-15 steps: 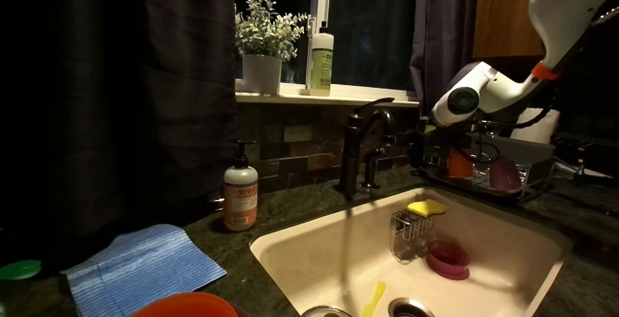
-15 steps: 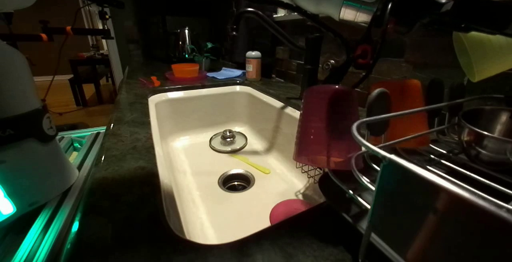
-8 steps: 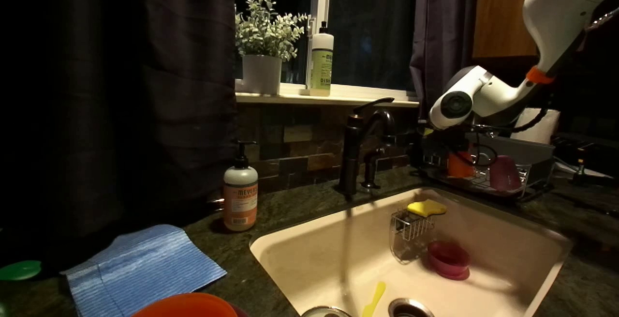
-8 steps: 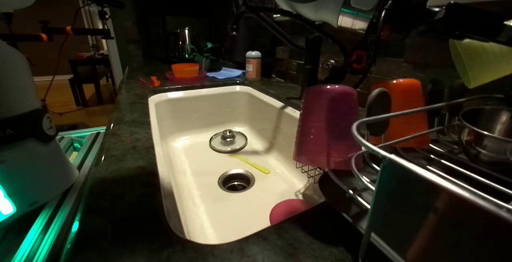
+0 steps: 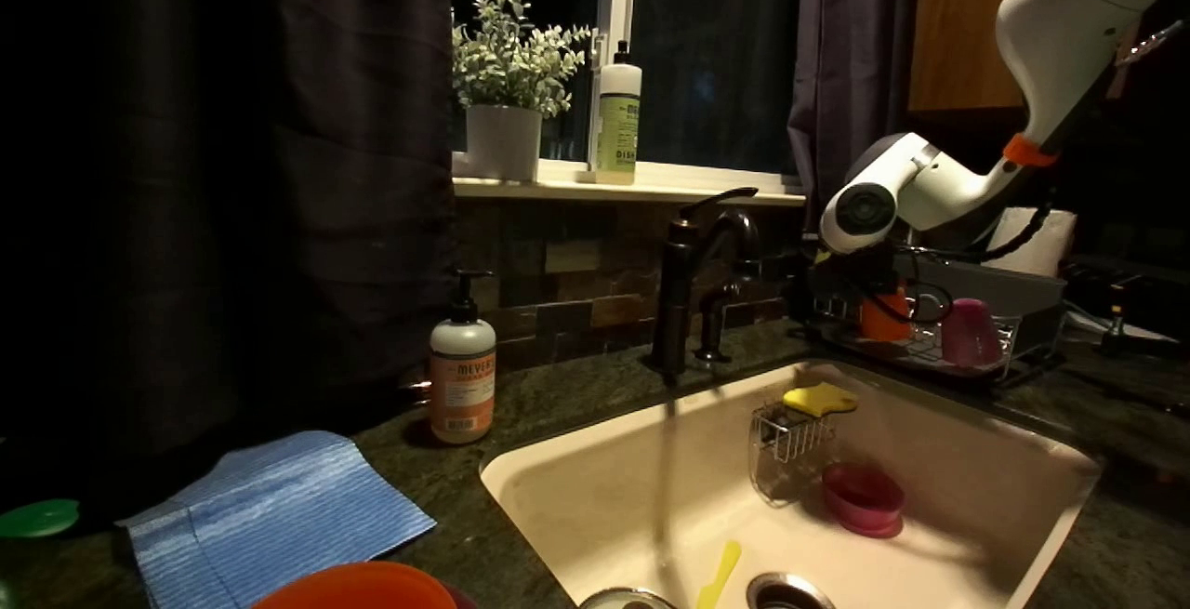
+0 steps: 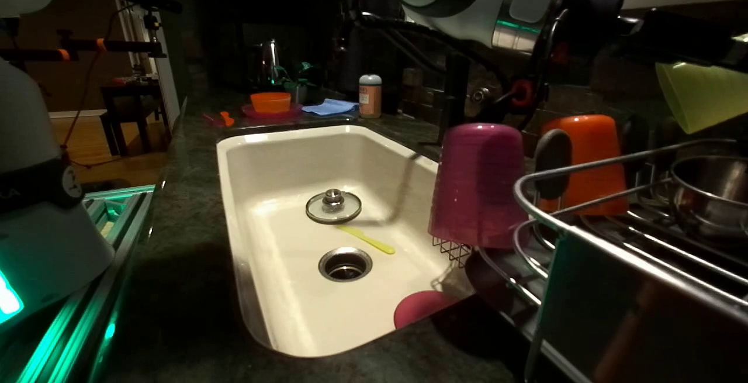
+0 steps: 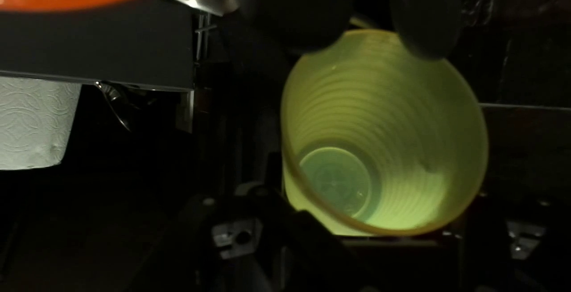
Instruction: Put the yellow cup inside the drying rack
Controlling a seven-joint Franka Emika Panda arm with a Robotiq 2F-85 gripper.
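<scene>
The yellow cup (image 7: 392, 127), yellow-green and ribbed inside, fills the middle of the wrist view with its open mouth toward the camera. My gripper (image 7: 379, 194) is shut on it, with dark fingers at its left and right sides. In an exterior view the cup (image 6: 701, 96) hangs tilted under the gripper (image 6: 695, 44), above the far side of the drying rack (image 6: 637, 263) and apart from it. In an exterior view the rack (image 5: 925, 349) stands right of the sink; there only a sliver of the cup (image 5: 822, 257) shows.
An upside-down orange cup (image 6: 593, 161), an upside-down purple cup (image 6: 479, 184) and a metal pot (image 6: 716, 196) sit in the rack. The faucet (image 5: 674, 293) stands behind the cream sink (image 5: 595, 469). A paper towel roll (image 7: 35, 122) shows in the wrist view.
The arm has moved down and a little left in both exterior views. The yellow cup has come down toward the rack, still held in the gripper.
</scene>
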